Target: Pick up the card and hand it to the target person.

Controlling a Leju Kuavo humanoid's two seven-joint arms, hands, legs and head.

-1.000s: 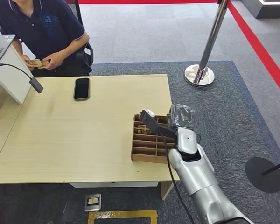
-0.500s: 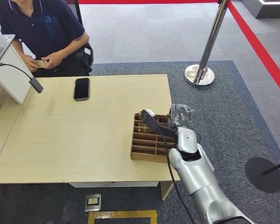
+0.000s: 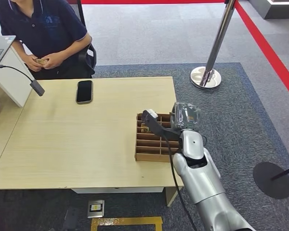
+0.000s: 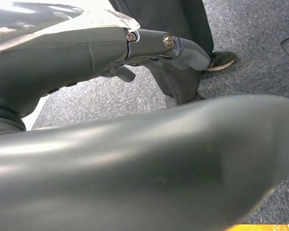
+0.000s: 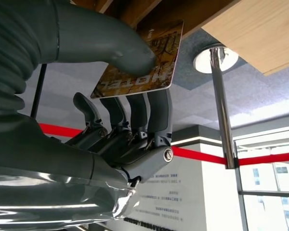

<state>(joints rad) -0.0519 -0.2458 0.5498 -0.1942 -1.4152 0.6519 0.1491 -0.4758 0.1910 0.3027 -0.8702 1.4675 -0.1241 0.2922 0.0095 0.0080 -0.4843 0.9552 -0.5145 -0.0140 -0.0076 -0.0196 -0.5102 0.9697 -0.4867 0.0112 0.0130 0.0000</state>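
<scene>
As the right robot hand (image 5: 136,96) lifted slightly off the wooden organizer (image 3: 155,144) on the desk (image 3: 81,139), thumb and fingers pinched the card (image 5: 143,62) (grasp secured); handover to the person (image 3: 41,29) remained.

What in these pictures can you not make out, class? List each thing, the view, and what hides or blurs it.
1. Left hand: left wrist view; its own grey cover hides most fingers, so open or closed is unclear.
2. Card: right wrist view; the thumb covers part of its print.
3. Wooden tray: head view; the right arm hides its near corner, contents too small.
4. Person: head view; cut off by the top edge.
5. What the person holds: too small.
</scene>
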